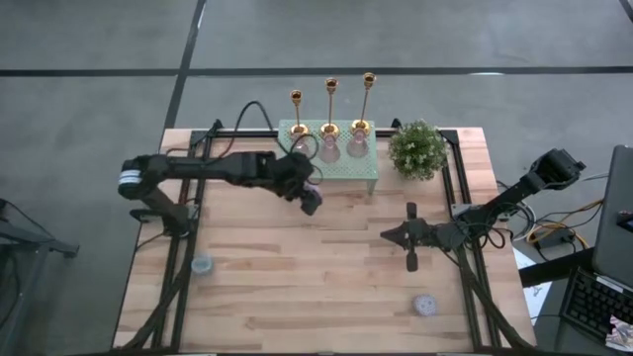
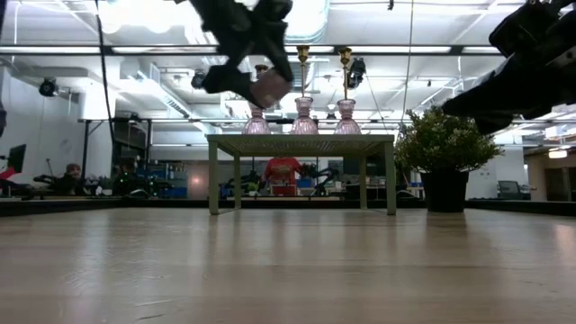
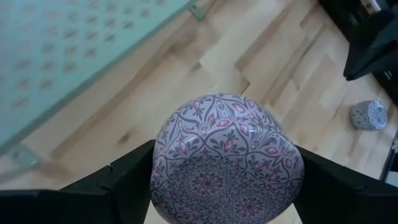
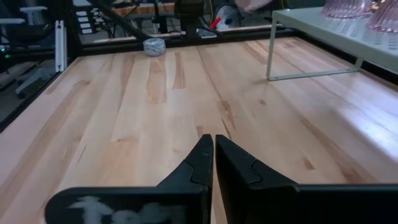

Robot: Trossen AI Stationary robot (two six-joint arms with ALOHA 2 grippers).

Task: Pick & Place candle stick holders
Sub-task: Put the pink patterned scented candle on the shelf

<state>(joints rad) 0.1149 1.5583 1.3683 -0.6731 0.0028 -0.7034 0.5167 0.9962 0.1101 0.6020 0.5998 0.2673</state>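
Three gold candlesticks [image 1: 330, 104] stand by their round bases on a pale green perforated stand [image 1: 341, 168] at the table's far middle, with pink glass pieces [image 2: 303, 115] just in front of them. My left gripper [image 1: 310, 201] hangs near the stand's front left corner, high over the table, shut on a small round holder with a pink-and-purple pattern [image 3: 227, 155]. That holder also shows in the low view [image 2: 270, 88]. My right gripper [image 1: 388, 235] is shut and empty over the table's right half, pointing toward the left edge [image 4: 213, 149]. My left gripper pinches the patterned holder by its two opposite rounded sides [image 3: 158, 168] between its two fingers. The fingers come slanting down from the table's left. The holder is lifted clear of the table.
A potted green plant [image 1: 416, 148] stands right of the stand. A small grey round piece [image 1: 202, 264] lies near the left edge and another [image 1: 425, 305] at the near right. Bare wood lies between them. People show in the room beyond [image 2: 283, 171].
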